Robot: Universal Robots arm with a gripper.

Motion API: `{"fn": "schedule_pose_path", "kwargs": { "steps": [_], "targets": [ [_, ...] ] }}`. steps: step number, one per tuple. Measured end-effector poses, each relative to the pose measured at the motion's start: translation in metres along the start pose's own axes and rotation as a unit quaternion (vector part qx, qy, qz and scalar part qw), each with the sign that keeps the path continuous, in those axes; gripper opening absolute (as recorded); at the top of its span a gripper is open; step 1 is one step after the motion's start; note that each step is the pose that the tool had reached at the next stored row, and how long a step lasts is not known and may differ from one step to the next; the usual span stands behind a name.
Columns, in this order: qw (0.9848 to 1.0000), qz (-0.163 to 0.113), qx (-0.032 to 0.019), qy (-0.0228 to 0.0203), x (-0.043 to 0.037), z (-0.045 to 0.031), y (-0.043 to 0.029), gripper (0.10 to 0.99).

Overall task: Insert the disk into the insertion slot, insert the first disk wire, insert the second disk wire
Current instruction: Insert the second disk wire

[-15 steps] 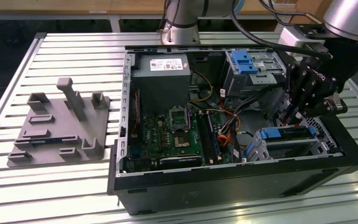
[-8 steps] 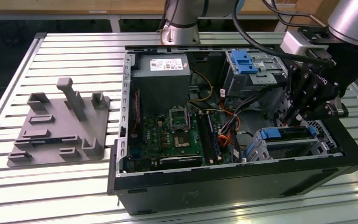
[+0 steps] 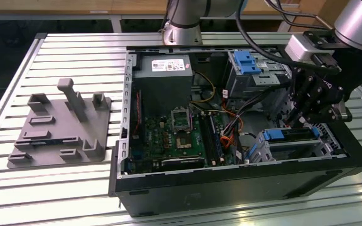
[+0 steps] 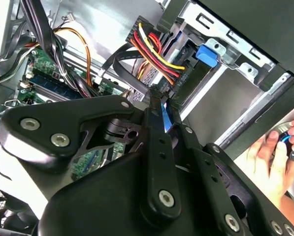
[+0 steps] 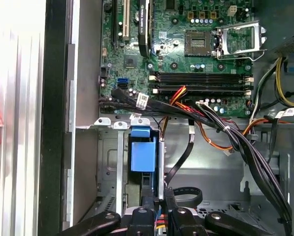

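The disk (image 3: 288, 135), silver in a bright blue carrier (image 5: 143, 152), lies inside the insertion slot (image 3: 297, 151) of silvery sheet metal at the exterior view's right. My gripper (image 3: 308, 121) hangs right over the disk's end. In both wrist views its fingers (image 5: 149, 206) stand almost together at that end. My gripper (image 4: 159, 96) is shut on the plug of a flat black disk wire (image 4: 159, 56). This wire (image 5: 182, 155) loops beside the slot, its end hidden between the fingers.
The open computer case (image 3: 231, 183) holds a motherboard (image 3: 181, 136), a power supply (image 3: 162, 70) and a taller grey cage with a blue clip (image 3: 247, 61). A person's hand (image 4: 275, 152) rests just outside the case wall. A grey fixture (image 3: 61, 127) stands on the slatted table.
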State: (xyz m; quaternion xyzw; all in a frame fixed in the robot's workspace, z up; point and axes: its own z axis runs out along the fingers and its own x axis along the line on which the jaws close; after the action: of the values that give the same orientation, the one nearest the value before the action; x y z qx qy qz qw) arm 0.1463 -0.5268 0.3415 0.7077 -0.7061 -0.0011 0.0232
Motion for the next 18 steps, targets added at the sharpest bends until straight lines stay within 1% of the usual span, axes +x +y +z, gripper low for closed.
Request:
{"fn": "schedule_pose_path", "kwargs": {
  "steps": [2, 3, 10, 13, 15, 18],
  "targets": [
    [1.0000, 0.000, 0.0000, -0.0041, 0.0010, 0.0002, 0.0000, 0.200],
    [1.0000, 0.000, 0.0000, -0.0050, 0.0011, 0.0002, 0.0000, 0.200],
    [1.0000, 0.000, 0.0000, -0.0052, 0.0011, 0.0002, 0.0000, 0.200],
    [1.0000, 0.000, -0.0001, -0.0045, 0.0016, 0.0006, -0.0001, 0.200],
    [1.0000, 0.000, -0.0003, -0.0032, 0.0018, 0.0006, -0.0004, 0.200],
    [1.0000, 0.000, -0.0013, 0.0003, 0.0019, 0.0009, -0.0011, 0.200]
  ]
}}
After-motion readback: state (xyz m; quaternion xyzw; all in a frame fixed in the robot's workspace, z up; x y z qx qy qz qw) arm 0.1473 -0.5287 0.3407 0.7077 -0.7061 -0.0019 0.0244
